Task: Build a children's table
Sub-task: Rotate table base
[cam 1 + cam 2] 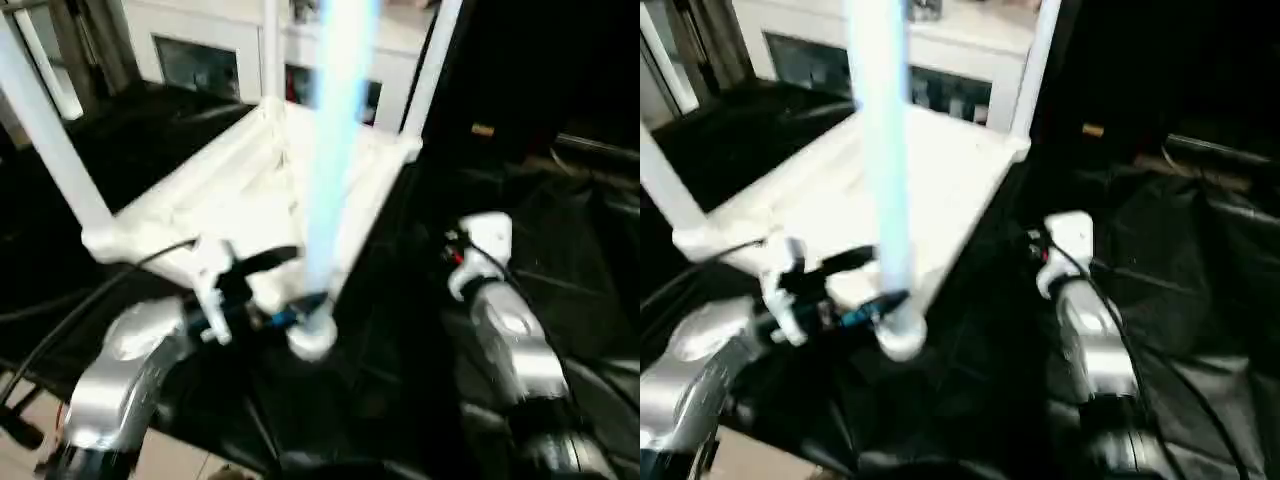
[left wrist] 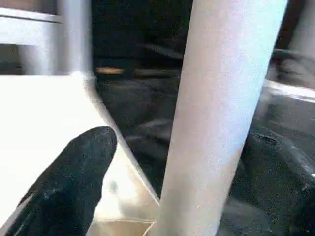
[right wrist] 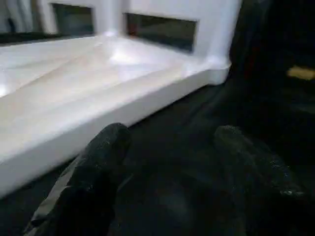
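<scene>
The children's table lies upside down on black cloth, its white ribbed underside [image 1: 225,195] facing up. Several white tube legs stand upright in its corner sockets: a near one [image 1: 335,150], one at the left [image 1: 50,130] and two at the back [image 1: 430,70]. My left gripper [image 1: 310,277] is open at the foot of the near leg, which rises between its spread fingers; in the left wrist view one black finger [image 2: 74,182] stands apart from that leg [image 2: 216,118]. Right of the top, my right gripper [image 3: 172,142] hangs open over the cloth, holding nothing.
A white cabinet with glass doors [image 1: 200,60] stands behind the table. Black cloth [image 1: 570,260] covers the work surface, in folds at the right. Black cables run along my left forearm [image 1: 120,370]. Light floor [image 1: 25,455] shows at the near left.
</scene>
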Motion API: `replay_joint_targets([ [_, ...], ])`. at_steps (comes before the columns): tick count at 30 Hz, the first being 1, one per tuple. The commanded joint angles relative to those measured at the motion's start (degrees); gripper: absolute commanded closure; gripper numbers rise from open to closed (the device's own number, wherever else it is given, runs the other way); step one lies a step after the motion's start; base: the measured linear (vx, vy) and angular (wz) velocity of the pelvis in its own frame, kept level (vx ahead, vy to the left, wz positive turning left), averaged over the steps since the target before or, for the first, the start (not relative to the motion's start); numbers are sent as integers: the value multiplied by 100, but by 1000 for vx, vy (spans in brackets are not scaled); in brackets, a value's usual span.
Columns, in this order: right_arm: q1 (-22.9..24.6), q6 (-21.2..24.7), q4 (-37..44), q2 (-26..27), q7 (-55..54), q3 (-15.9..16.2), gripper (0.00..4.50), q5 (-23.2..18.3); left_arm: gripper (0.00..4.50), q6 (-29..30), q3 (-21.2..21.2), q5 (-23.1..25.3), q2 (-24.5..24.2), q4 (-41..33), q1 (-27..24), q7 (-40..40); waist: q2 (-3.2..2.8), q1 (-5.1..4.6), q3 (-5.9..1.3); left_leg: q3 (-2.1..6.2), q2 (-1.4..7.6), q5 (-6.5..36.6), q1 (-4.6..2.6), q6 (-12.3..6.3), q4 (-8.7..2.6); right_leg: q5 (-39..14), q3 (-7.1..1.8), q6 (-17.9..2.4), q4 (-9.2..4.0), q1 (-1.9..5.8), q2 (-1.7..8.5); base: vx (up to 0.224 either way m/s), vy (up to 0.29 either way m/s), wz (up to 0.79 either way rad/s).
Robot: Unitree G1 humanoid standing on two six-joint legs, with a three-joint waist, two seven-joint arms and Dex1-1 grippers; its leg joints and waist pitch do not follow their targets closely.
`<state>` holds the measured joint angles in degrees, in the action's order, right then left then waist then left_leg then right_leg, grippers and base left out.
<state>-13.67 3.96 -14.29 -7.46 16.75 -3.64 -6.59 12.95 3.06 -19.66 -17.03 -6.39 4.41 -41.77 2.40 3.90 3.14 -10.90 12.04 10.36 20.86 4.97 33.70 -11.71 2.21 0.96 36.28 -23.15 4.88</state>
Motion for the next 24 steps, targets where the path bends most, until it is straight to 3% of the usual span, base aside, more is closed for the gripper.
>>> replay_joint_targets([
  [1,389,507,714,162,-273,220,134,130,6,556,523,618,187,-107,-413,1442,-52,-7,-247,75,80,2411,-52,204,-488,-2522,-174,-402,-641,145,175,0,0,0],
  [2,401,514,729,170,-287,222,134,134,6,570,529,627,197,-122,-426,1470,16,-26,-251,87,70,2409,-43,207,-477,-2752,-170,-323,-663,140,187,0,0,0],
  [3,487,637,878,236,-439,200,134,153,6,703,539,638,255,-266,-507,1660,-18,-62,-228,115,63,2489,-24,236,-490,-3138,-161,-190,-710,104,190,0,0,0],
  [5,620,782,1041,360,-663,113,134,118,6,1088,551,622,411,-532,-589,2021,-26,-79,-254,170,49,2498,-38,277,-482,-3236,-164,-99,-733,69,186,0,0,0],
  [8,782,684,1128,340,-442,179,134,-24,6,570,536,424,661,-710,-674,1969,-41,-47,-231,184,68,2635,-69,230,-505,-3034,-153,-152,-780,37,171,0,0,0],
  [9,816,693,1151,335,-491,195,134,63,6,261,418,289,771,-852,-731,1793,-69,-33,-228,209,81,2689,-55,241,-543,-2782,-144,-239,-771,77,178,0,0,0],
  [14,809,945,1334,263,-504,261,134,112,6,281,153,427,697,-1040,-754,1723,-68,-41,-245,185,71,2632,-28,266,-553,-2094,-184,-321,-686,100,139,0,0,0],
  [16,831,980,1377,212,-471,276,134,134,6,217,338,296,766,-1041,-724,1779,-70,-36,-265,169,67,2415,-15,245,-538,-1840,-199,-366,-660,122,146,0,0,0],
  [20,916,1058,1432,99,-368,208,134,13,6,-549,994,64,986,-1020,-655,2046,-12,-11,-302,120,58,1893,12,150,-477,-1253,-214,-490,-614,175,151,0,0,0],
  [24,943,1191,1457,18,-131,282,134,-109,6,-753,1207,-45,940,-967,-637,2128,-21,-17,-334,118,54,1230,39,38,-446,-389,-198,-632,-506,255,139,0,0,0],
])
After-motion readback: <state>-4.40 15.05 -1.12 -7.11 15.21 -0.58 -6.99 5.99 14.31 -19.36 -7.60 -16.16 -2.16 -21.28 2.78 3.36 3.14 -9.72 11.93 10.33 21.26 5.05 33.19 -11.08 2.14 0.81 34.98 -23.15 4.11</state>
